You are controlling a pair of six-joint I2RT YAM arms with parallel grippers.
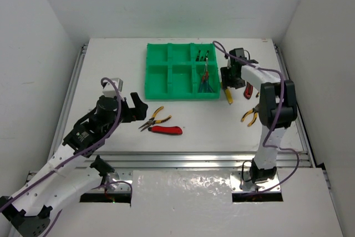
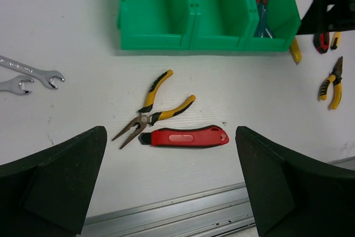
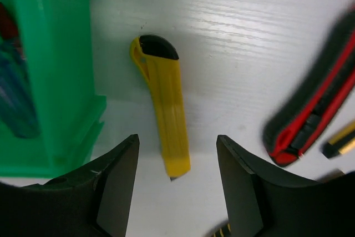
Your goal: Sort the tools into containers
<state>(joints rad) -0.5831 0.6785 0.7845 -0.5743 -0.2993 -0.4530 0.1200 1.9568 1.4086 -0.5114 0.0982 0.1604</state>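
Note:
The green tray sits at the table's back centre; its right-hand compartments hold screwdrivers. My left gripper is open and empty, hovering near yellow-handled pliers and a red utility knife, which lie between its spread fingers in the left wrist view. My right gripper is open, low over a yellow utility knife lying beside the tray's right wall. The knife's tip end lies between the jaws and they do not touch it.
Two silver wrenches lie left of the tray. A second red and black knife and another pair of yellow pliers lie right of the yellow knife. An aluminium rail runs along the near table edge.

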